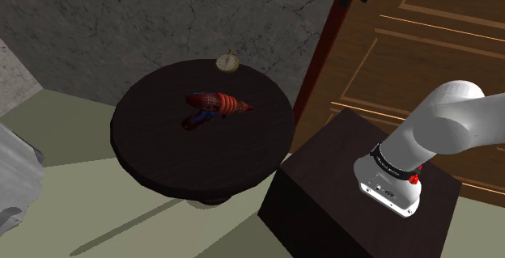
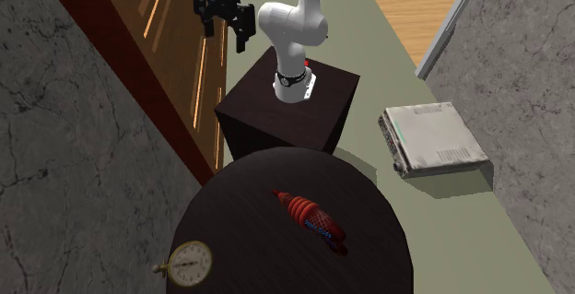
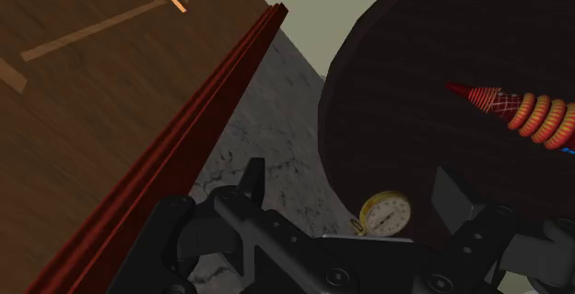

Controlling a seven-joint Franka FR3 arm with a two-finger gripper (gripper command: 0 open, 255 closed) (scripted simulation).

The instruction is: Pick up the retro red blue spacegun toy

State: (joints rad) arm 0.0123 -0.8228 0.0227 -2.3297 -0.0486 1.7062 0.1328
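While the open, empty claw (image 3: 348, 174) hangs high by the door (image 1: 421, 54), the red and blue spacegun toy (image 1: 217, 105) lies flat near the middle of the round table (image 1: 162, 153). I think the claw should come down over the toy's fat middle and squeeze gently.

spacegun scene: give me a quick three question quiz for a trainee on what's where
1. True or false: the red and blue ribbed spacegun toy lies on the round dark table.
2. What else sits on that table? A a round brass-coloured dial watch; B a mug; C a book.
3. Fill in: the black two-finger tool is ____, away from the toy.
Key: 1 true; 2 A; 3 open.
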